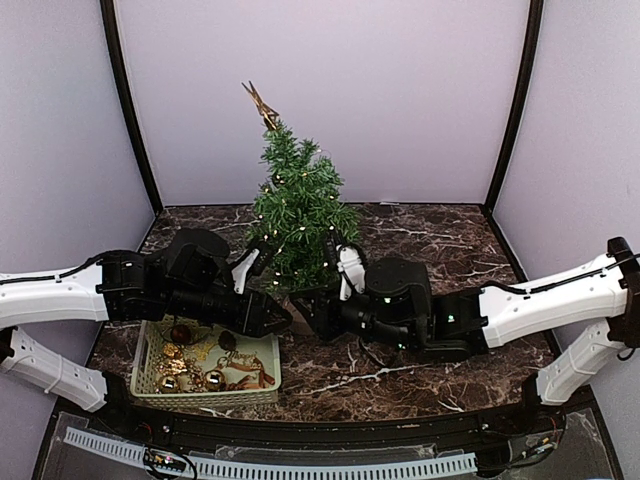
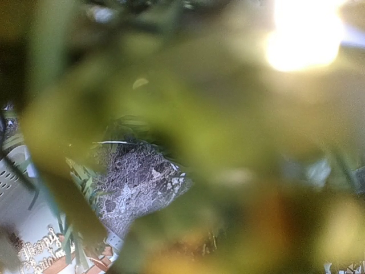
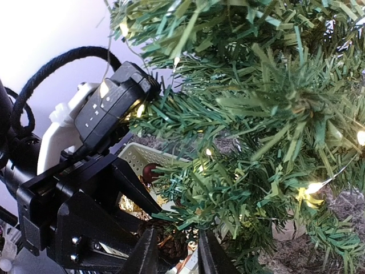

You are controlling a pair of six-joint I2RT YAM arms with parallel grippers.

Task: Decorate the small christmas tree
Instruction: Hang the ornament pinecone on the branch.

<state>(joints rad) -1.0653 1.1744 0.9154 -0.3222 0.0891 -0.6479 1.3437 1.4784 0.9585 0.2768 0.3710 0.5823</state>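
Observation:
The small christmas tree (image 1: 300, 205) stands mid-table, lit with small lights and topped by a gold ornament (image 1: 262, 105). Both grippers meet under its lowest branches. My left gripper (image 1: 283, 320) is partly open there. In the right wrist view a brown pine cone (image 3: 171, 245) lies in the basket beyond its black fingers. My right gripper (image 3: 178, 260) has its fingers a little apart, with the pine cone beyond the gap; it also shows in the top view (image 1: 303, 312). Blurred needles fill the left wrist view.
A cream basket (image 1: 145, 375) at the front left holds gold and dark red ornaments; its rim (image 3: 140, 154) and a red ball (image 3: 150, 171) show in the right wrist view. Dark marble table (image 2: 137, 182). Grey walls enclose three sides.

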